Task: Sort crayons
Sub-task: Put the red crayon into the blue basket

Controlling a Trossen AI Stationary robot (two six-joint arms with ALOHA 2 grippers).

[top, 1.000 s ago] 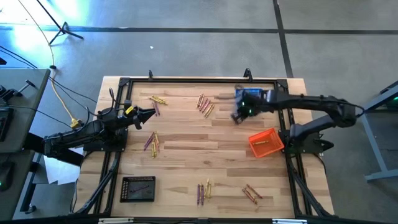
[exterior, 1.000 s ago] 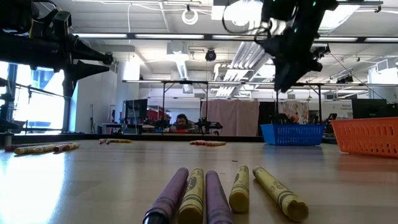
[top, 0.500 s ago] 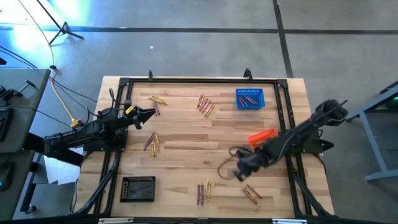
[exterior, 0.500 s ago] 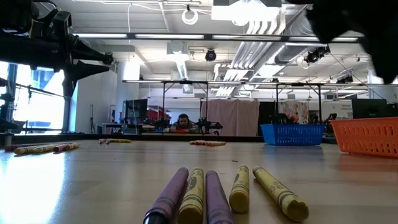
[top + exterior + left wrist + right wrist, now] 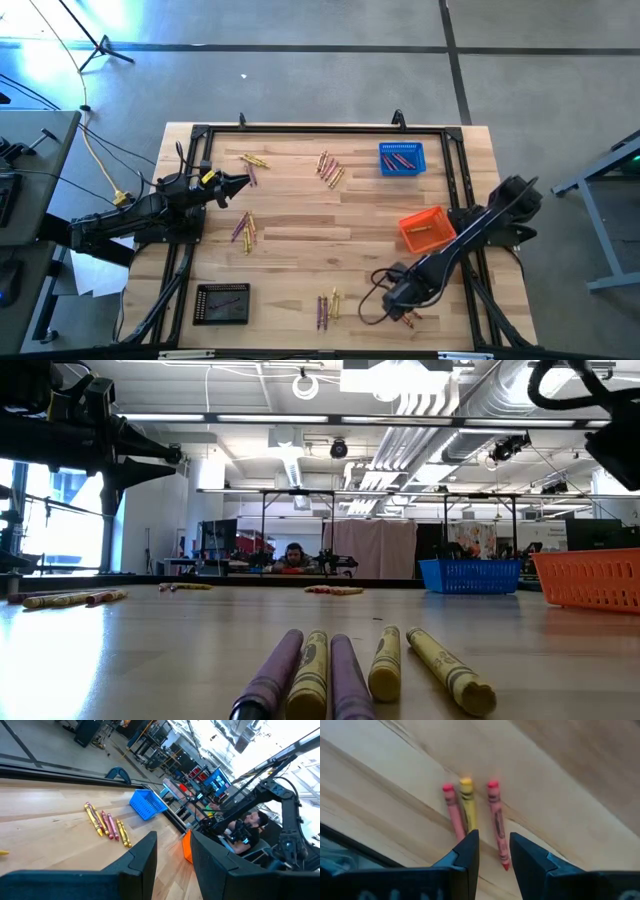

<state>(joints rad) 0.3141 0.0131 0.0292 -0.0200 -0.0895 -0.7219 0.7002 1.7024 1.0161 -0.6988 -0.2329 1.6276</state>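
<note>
The right gripper (image 5: 490, 851) hangs low over the near right part of the table (image 5: 300, 225), its two fingers a narrow gap apart and holding nothing. Right under it lie three crayons (image 5: 470, 807) side by side: two red ones with a yellow one between. The left gripper (image 5: 172, 852) waits at the table's left edge, fingers slightly parted and empty, pointing across the wood.

Loose crayons lie in four more small bunches: one near the far left (image 5: 254, 162), one at the far middle (image 5: 329, 168), one at the left middle (image 5: 244, 228), one at the near middle (image 5: 327, 306), which in the low view shows five sticks, two purple and three yellow (image 5: 350, 670).

There are three baskets. The blue basket (image 5: 401, 158) at the far right holds a few red crayons, the orange basket (image 5: 427, 230) at the right holds a yellow one, and the black basket (image 5: 221, 303) at the near left holds a purplish one.

A person (image 5: 292, 558) sits far back in the room.
</note>
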